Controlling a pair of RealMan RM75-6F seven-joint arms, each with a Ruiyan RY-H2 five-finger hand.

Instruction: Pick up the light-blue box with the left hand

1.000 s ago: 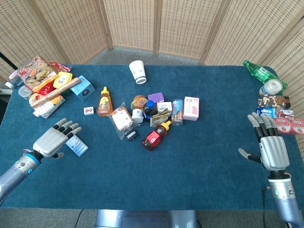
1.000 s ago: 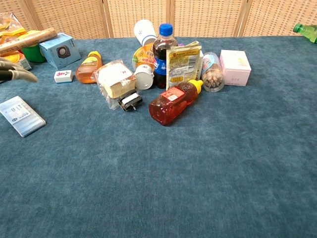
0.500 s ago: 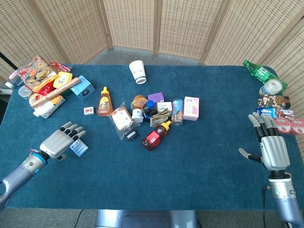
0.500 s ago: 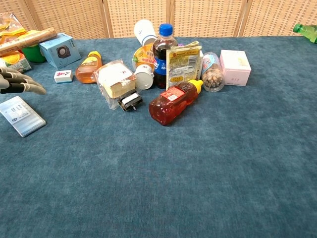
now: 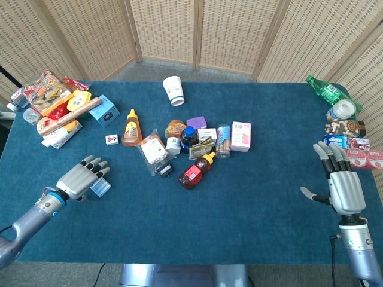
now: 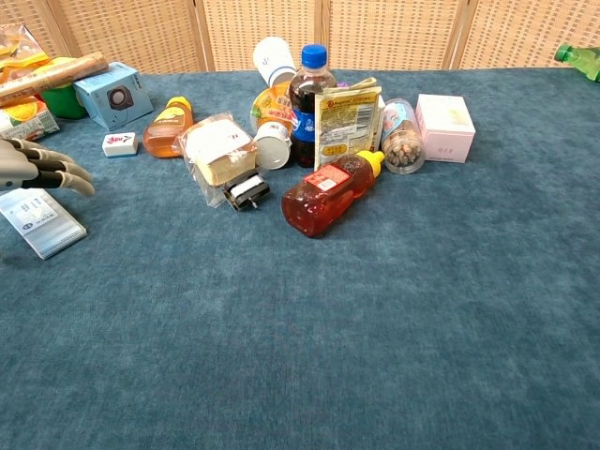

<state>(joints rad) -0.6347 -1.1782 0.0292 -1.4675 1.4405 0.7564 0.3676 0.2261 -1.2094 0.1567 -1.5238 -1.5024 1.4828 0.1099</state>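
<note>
The light-blue box is a flat packet lying on the blue table near the front left; the chest view shows the box at its left edge. My left hand hovers over the box's left part, fingers stretched out and apart, holding nothing. In the chest view the left hand reaches in just above the box, and whether it touches the box I cannot tell. My right hand is held open well above the table at the front right, far from the box.
A taller blue carton and snack packs fill the back left. A small white tile and a honey bottle lie behind the box. Bottles, jars and a pink box cluster mid-table. More items line the right edge.
My left hand has sunk closer over the flat light-blue box, now covering part of it. The box and my right hand have not moved.
</note>
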